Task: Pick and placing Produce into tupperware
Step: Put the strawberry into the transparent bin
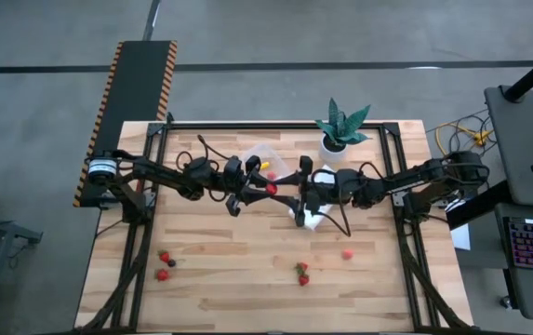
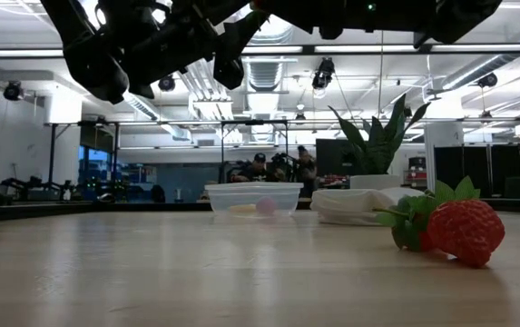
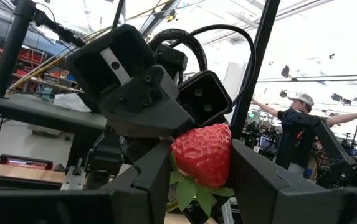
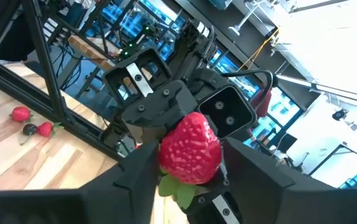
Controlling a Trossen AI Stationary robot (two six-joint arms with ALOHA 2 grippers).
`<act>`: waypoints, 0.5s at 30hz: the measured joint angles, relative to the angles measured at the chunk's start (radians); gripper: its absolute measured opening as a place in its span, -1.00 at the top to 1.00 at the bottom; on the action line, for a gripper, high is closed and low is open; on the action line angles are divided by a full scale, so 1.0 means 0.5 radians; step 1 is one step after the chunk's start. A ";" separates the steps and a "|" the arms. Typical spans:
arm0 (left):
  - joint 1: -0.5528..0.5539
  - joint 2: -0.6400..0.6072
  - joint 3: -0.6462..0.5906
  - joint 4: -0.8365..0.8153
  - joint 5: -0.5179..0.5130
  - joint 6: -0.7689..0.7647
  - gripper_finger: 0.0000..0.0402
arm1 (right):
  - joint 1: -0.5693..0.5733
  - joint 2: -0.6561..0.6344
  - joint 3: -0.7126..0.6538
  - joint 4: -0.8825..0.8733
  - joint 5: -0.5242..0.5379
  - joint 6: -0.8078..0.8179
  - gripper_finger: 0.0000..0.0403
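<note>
While both arms meet above the middle of the surface (image 1: 201, 279), one strawberry (image 3: 203, 152) hangs in the air between them. The step in hand looks like a pass from one arm to the other. The left hand (image 3: 200, 186) is clenched on the berry, with a dark finger pressed to each side of it and the green leaves hanging below. The right hand (image 4: 190, 180) faces it from the other side with the same berry in its mouth, but I cannot tell whether it has a real hold.

From above, the berry sits just beside the near edge of the tupperware (image 2: 252, 187), which is clear-walled and already holds a yellowish piece and a pink one. It stands on the surface between the arms and the potted plant (image 1: 340, 126), near the white cloth (image 2: 359, 204).

By my reading, the next move calls for a clean trade. One hand has to grip firmly before the other lets go, or the berry drops short of the tub. The holder then needs only a small shift toward the plant to bring the berry over the opening and let it fall.

More produce waits on the near part of the surface, well apart from the tub — three pieces at the left (image 1: 164, 265), a pair near the middle (image 1: 301, 273) and a single red piece (image 1: 348, 253).
</note>
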 joint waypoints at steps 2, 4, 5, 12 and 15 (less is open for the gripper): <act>0.000 0.000 0.000 0.001 0.001 -0.001 0.39 | 0.001 0.000 0.000 -0.002 0.000 0.000 0.27; 0.000 0.000 0.000 0.002 0.001 -0.001 0.39 | 0.001 0.000 -0.001 -0.003 0.000 -0.003 0.33; 0.000 0.000 -0.001 0.002 0.001 -0.001 0.39 | 0.000 0.000 -0.001 -0.005 0.000 -0.003 0.35; 0.000 0.000 -0.001 0.001 0.005 -0.003 0.29 | 0.001 -0.002 -0.001 -0.022 0.000 0.007 0.37; 0.000 0.001 -0.002 -0.004 0.003 -0.002 0.19 | 0.000 -0.002 -0.001 -0.026 0.002 0.013 0.36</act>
